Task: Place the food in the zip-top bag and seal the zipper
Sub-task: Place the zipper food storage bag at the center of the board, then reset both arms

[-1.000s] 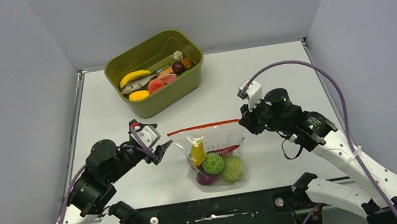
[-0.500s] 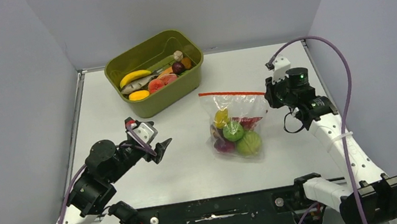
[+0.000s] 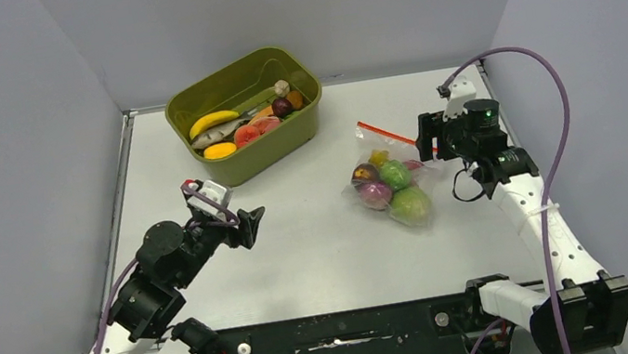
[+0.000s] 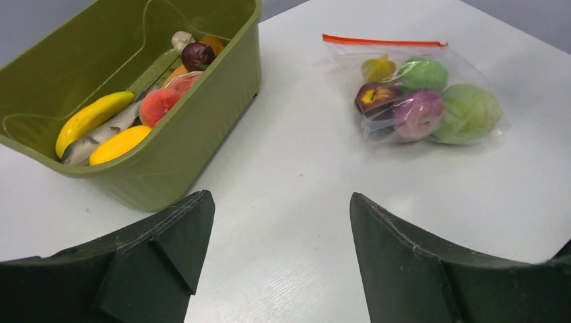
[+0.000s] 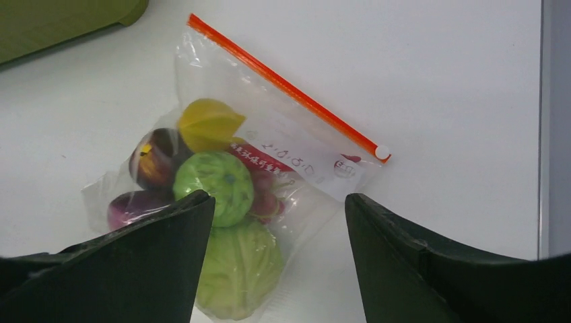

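The zip-top bag (image 3: 391, 186) lies flat on the right side of the table with nothing holding it. Its red-orange zipper (image 3: 384, 135) runs straight along the far rim, with a white slider (image 5: 382, 153) at one end. Food sits inside: a yellow piece (image 5: 209, 124), a green ball (image 5: 215, 178), a pale green cabbage (image 5: 239, 269), purple pieces (image 5: 131, 205) and red grapes (image 5: 266, 195). My right gripper (image 5: 279, 197) hovers open just right of the bag (image 5: 296, 155), apart from it. My left gripper (image 4: 279, 198) is open over bare table at the left, facing the bag (image 4: 417, 94).
An olive-green tub (image 3: 306, 117) stands at the back centre-left with a banana (image 3: 212, 120), orange and red pieces and other toy food. In the left wrist view the tub (image 4: 222, 114) is close ahead on the left. The table's right edge (image 5: 541, 134) is near the bag.
The right gripper carried the bag right and toward the back, then opened and let it go onto the table. The left gripper drew back slightly left.
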Motion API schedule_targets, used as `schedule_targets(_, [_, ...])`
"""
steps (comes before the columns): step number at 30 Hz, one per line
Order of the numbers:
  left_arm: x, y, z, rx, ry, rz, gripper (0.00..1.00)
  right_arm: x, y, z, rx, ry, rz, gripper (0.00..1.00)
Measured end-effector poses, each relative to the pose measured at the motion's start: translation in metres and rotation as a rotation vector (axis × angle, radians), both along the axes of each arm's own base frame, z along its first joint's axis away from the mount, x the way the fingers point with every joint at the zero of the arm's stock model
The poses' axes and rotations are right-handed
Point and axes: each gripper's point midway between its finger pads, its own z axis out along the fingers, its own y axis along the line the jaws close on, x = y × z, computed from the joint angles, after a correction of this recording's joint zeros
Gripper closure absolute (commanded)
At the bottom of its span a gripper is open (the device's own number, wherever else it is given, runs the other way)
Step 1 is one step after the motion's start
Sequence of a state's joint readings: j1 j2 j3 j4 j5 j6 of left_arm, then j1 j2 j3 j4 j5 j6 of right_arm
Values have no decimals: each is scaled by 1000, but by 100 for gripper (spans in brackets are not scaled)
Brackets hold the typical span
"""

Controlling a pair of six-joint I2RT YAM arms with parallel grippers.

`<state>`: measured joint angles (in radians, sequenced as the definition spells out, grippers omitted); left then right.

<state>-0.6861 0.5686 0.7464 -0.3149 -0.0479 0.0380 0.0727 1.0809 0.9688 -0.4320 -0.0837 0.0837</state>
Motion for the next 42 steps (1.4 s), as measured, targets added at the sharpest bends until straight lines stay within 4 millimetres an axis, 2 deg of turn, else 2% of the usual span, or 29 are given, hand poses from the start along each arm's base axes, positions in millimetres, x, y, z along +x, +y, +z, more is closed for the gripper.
schedule_targets(2, [6,4,0,-26,19,53,26,-2,1,7,19,-14,-5,17])
schedule_targets(5, [15,8,-4,-52,50,121,26,-9,7,29,72,-60,-2,2])
schedule_targets(11, [29,20,-4,-117,98,266,26,-35,23,91,230,-222,17,2])
schedule_targets(16, [35,29,12,-194,82,344,26,-54,36,124,367,-288,38,2])
schedule_targets(21, [37,40,41,-267,36,403,25,-65,48,138,436,-293,87,2])
schedule_targets(23, [36,43,57,-303,5,412,25,-67,52,138,452,-285,106,2])
schedule_targets(27, [33,48,73,-344,-40,412,25,-70,58,138,483,-268,131,2])
schedule_targets(31, [32,49,78,-359,-54,408,25,-73,64,138,498,-257,162,2])
schedule_targets(42, [32,46,70,-348,-45,395,25,-73,68,134,505,-237,182,2])
